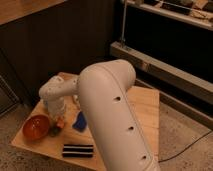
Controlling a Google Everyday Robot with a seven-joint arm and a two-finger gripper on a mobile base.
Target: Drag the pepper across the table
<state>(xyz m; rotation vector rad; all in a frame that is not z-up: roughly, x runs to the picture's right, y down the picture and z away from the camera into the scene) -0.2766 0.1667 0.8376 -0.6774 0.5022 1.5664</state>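
Gripper low over left end of table, fingers partly open, right above pepper; can't tell if it's pinched. Pepper lies just at 3 o'clock of red bowl; blue sponge at pepper's 3 o'clock.

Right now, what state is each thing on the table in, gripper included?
gripper: partly open, down at the pepper.
pepper: lying on the table under the gripper.
red bowl: upright, beside the pepper.
blue sponge: flat on the table.
black striped block: flat, near the front edge.
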